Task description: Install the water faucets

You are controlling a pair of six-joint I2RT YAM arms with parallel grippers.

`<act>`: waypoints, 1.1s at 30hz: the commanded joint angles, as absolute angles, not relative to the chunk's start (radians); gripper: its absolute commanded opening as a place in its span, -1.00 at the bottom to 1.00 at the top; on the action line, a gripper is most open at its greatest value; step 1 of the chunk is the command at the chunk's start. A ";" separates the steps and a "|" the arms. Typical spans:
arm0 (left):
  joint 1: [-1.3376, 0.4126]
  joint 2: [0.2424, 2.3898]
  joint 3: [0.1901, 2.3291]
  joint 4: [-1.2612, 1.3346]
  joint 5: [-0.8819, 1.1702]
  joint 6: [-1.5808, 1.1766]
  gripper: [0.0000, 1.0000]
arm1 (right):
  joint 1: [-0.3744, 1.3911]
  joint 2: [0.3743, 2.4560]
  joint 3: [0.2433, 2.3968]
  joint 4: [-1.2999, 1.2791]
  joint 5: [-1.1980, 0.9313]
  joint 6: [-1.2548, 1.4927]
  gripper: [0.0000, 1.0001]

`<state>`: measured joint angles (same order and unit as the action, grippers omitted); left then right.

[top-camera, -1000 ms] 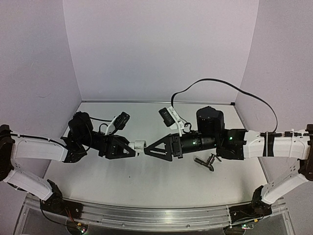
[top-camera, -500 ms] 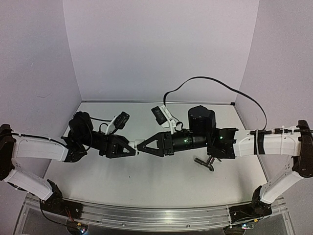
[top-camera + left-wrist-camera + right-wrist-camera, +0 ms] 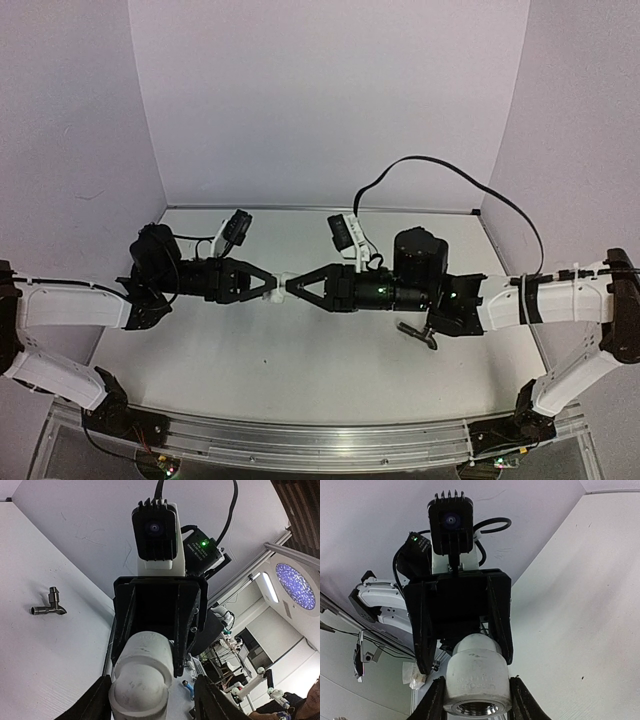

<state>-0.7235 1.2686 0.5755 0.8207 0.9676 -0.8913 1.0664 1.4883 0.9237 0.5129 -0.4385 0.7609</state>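
The water faucet (image 3: 420,332), a small dark grey tap with a lever and a bent spout, lies on the table under my right arm; it also shows in the left wrist view as the faucet (image 3: 47,609). A white stubby pipe fitting (image 3: 280,283) hangs between the two gripper tips above the table's middle. My right gripper (image 3: 291,285) is shut on the fitting (image 3: 477,680), its fingers pressing both sides. My left gripper (image 3: 270,285) stands open around the fitting's other end (image 3: 145,680), with a gap on one side.
The white tabletop (image 3: 300,360) is walled by pale panels at the back and sides. A black cable (image 3: 450,170) loops above the right arm. A metal rail (image 3: 300,440) runs along the near edge.
My right gripper moved left onto the white fitting and closed on it. My left jaws, shut on it before, have opened. Both tips shifted slightly away from the near edge.
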 commanded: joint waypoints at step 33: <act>-0.708 1.208 0.547 0.872 0.943 -0.885 -1.00 | 1.057 1.169 0.864 0.040 0.027 0.595 0.97</act>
<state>-0.7170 1.2079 0.5465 0.8036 0.9161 -0.9070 1.0779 1.3727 0.8951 0.3634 -0.2256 0.7109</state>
